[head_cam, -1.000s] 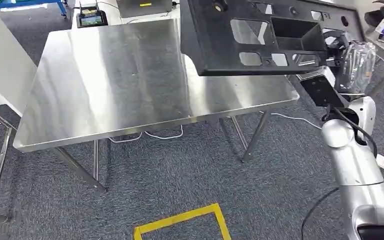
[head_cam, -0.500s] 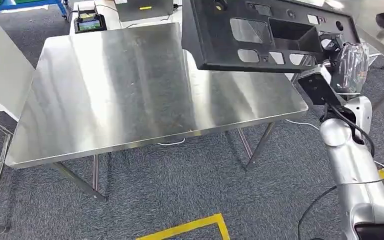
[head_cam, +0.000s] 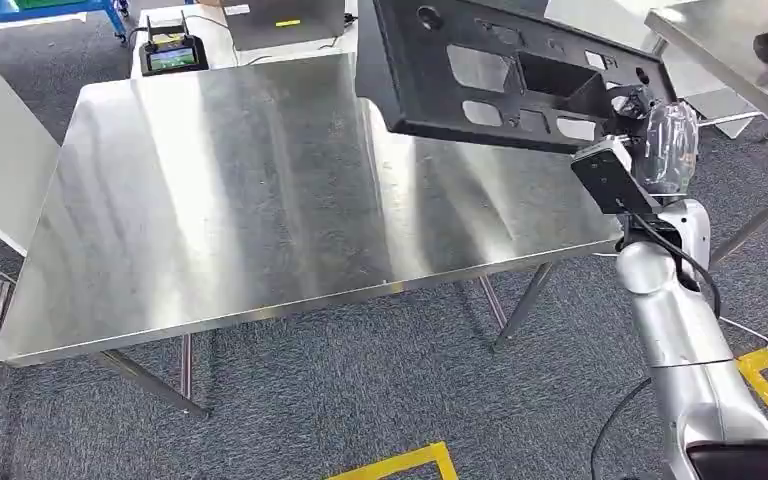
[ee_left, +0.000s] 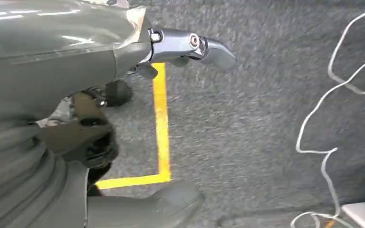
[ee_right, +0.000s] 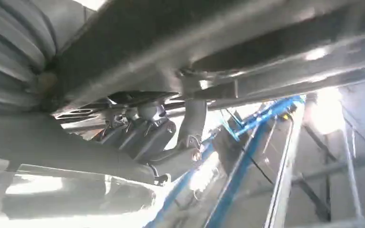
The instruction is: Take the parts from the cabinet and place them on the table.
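On the left I see the shiny table (head_cam: 240, 190), and my left hand (ee_left: 123, 95) hangs over the grey floor (ee_left: 247, 118) by a yellow line (ee_left: 160, 123), fingers apart with nothing in them. Further right, the big black part (head_cam: 500, 75) hangs in the air over the table's far right corner. My right hand (head_cam: 660, 140) grips its right end, with fingers curled around the edge.
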Available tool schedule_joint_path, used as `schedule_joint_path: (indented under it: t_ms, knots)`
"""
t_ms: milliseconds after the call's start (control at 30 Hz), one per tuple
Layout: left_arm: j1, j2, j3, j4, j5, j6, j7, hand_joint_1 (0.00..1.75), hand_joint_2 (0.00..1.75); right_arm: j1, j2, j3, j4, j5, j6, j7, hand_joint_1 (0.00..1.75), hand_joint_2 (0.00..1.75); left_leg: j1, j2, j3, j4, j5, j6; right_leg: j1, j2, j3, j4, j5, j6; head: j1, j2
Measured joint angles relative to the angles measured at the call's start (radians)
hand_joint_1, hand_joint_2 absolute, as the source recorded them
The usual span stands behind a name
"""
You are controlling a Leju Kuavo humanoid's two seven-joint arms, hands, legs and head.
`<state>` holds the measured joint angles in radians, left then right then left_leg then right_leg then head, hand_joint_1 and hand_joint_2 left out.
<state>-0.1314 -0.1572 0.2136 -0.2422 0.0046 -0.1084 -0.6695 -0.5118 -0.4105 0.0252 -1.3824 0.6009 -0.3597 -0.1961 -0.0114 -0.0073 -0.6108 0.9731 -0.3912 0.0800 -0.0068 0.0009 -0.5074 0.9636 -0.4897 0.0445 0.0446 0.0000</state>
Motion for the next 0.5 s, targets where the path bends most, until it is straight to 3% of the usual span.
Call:
schedule_joint_path:
  t_ms: [33, 67, 133, 167, 200, 233, 300, 333, 367, 400, 467, 500]
  knots:
    - [0.0, 0.0, 0.005, 0.0, 0.01, -0.012, -0.009, 0.0, 1.75, -0.007, 0.006, -0.001, 0.022, 0.019, 0.003, 0.0, 1.75, 1.75, 0.001, 0.0, 0.015, -0.018, 0.006, 0.001, -0.01, -0.004, -0.008, 0.022, -0.009, -0.001, 0.001, 0.0]
    - [-0.002, 0.001, 0.011, 0.0, 0.019, -0.023, -0.016, 0.0, 1.75, -0.026, 0.013, -0.001, 0.051, 0.027, 0.01, -0.003, 1.75, 1.75, 0.003, 0.003, 0.021, -0.024, 0.007, 0.005, -0.007, -0.002, -0.034, 0.075, -0.031, -0.008, 0.002, 0.0]
    - [-0.005, 0.001, 0.029, -0.002, 0.046, -0.065, -0.024, 0.0, 1.75, -0.069, 0.043, 0.001, 0.157, 0.041, 0.017, -0.021, 1.75, 1.75, 0.002, 0.003, 0.023, -0.023, 0.0, 0.009, -0.01, -0.002, -0.138, 0.242, -0.084, -0.011, 0.003, 0.0]
    - [-0.004, 0.001, 0.041, -0.007, 0.059, -0.086, -0.026, 0.0, 1.75, -0.086, 0.059, 0.002, 0.223, 0.051, 0.013, -0.033, 1.75, 1.75, 0.001, 0.003, 0.023, -0.022, -0.003, 0.01, -0.012, -0.002, -0.183, 0.303, -0.094, -0.006, 0.003, 0.0]
    - [-0.003, 0.001, 0.051, -0.01, 0.063, -0.095, -0.027, 0.0, 1.75, -0.099, 0.072, 0.003, 0.275, 0.057, 0.005, -0.043, 1.75, 1.75, 0.001, 0.001, 0.024, -0.021, -0.005, 0.009, -0.012, -0.002, -0.201, 0.314, -0.085, 0.001, 0.005, 0.0]
    - [0.0, 0.0, 0.058, -0.014, 0.067, -0.1, -0.027, 0.0, 1.75, -0.112, 0.085, 0.006, 0.327, 0.064, -0.004, -0.055, 1.75, 1.75, 0.001, -0.002, 0.025, -0.017, -0.009, 0.006, -0.014, -0.002, -0.195, 0.278, -0.055, 0.013, 0.005, 0.0]
    - [0.001, 0.0, 0.069, -0.019, 0.068, -0.105, -0.028, 0.0, 1.75, -0.137, 0.103, 0.013, 0.391, 0.068, -0.013, -0.067, 1.75, 1.75, 0.004, -0.009, 0.026, 0.002, -0.024, -0.003, -0.023, -0.003, -0.123, 0.096, 0.042, 0.039, 0.005, 0.0]
    - [0.001, 0.001, 0.074, -0.023, 0.068, -0.105, -0.028, 0.0, 1.75, -0.147, 0.111, 0.017, 0.424, 0.068, -0.016, -0.071, 1.75, 1.75, 0.003, -0.013, 0.02, 0.016, -0.035, -0.011, -0.028, -0.006, -0.098, 0.026, 0.066, 0.042, 0.006, 0.0]
    - [0.001, 0.001, 0.078, -0.023, 0.068, -0.105, -0.029, 0.0, 1.75, -0.159, 0.119, 0.019, 0.451, 0.066, -0.019, -0.072, 1.75, 1.75, -0.005, -0.015, 0.012, 0.025, -0.04, -0.017, -0.015, -0.002, -0.088, 0.039, 0.062, 0.029, 0.007, 0.0]
    - [0.003, 0.001, 0.08, -0.023, 0.068, -0.105, -0.03, 0.0, 1.75, -0.165, 0.124, 0.02, 0.465, 0.064, -0.02, -0.072, 1.75, 1.75, -0.005, -0.019, 0.008, 0.031, -0.042, -0.019, -0.016, 0.0, -0.095, 0.037, 0.062, 0.014, 0.006, 0.0]
    - [0.012, 0.002, 0.085, -0.031, 0.059, -0.103, -0.031, 0.0, 1.75, -0.174, 0.138, 0.022, 0.498, 0.08, -0.023, -0.058, 1.75, 1.75, -0.003, -0.018, 0.006, 0.033, -0.044, -0.022, -0.016, 0.0, -0.098, 0.041, 0.057, 0.005, 0.005, 0.0]
    - [0.014, 0.003, 0.088, -0.039, 0.051, -0.103, -0.032, 0.0, 1.75, -0.186, 0.146, 0.025, 0.518, 0.095, -0.029, -0.048, 1.75, 1.75, -0.001, -0.018, 0.004, 0.037, -0.051, -0.026, -0.027, 0.0, -0.095, 0.04, 0.058, -0.003, 0.005, 0.0]
